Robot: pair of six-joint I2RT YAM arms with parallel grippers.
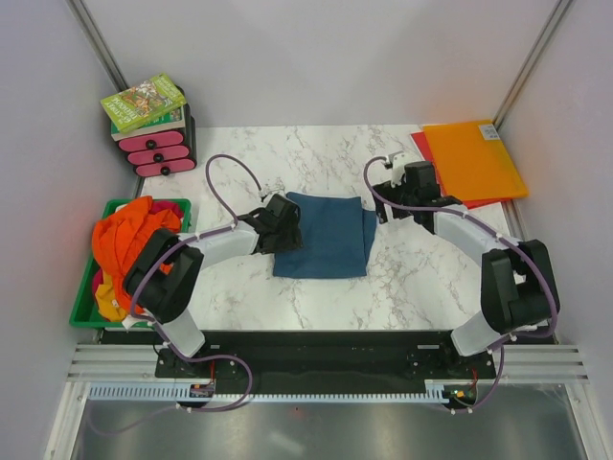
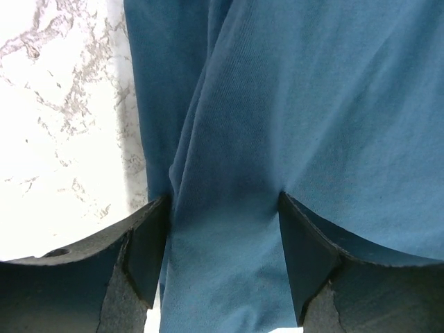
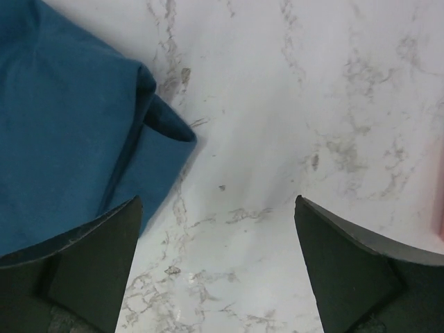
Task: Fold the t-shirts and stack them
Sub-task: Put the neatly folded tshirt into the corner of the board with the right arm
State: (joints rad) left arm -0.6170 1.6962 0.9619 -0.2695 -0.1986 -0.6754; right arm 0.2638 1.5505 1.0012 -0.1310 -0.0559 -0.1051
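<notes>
The dark teal-blue t-shirt (image 1: 324, 235) lies folded into a rectangle in the middle of the marble table. My left gripper (image 1: 285, 225) is at its left edge. In the left wrist view the gripper (image 2: 223, 208) has its jaws wide apart, low over the teal cloth (image 2: 312, 104), which fills the gap between them. My right gripper (image 1: 388, 198) is open and empty just right of the shirt. In the right wrist view it (image 3: 218, 208) is over bare marble, with the shirt's folded corner (image 3: 76, 125) beside its left finger. Orange t-shirts (image 1: 129, 240) lie heaped in a green bin.
The green bin (image 1: 184, 204) stands at the table's left edge. A pink drawer unit (image 1: 158, 151) with books on top is at the back left. Flat orange and red folders (image 1: 474, 158) lie at the back right. Walls close in both sides.
</notes>
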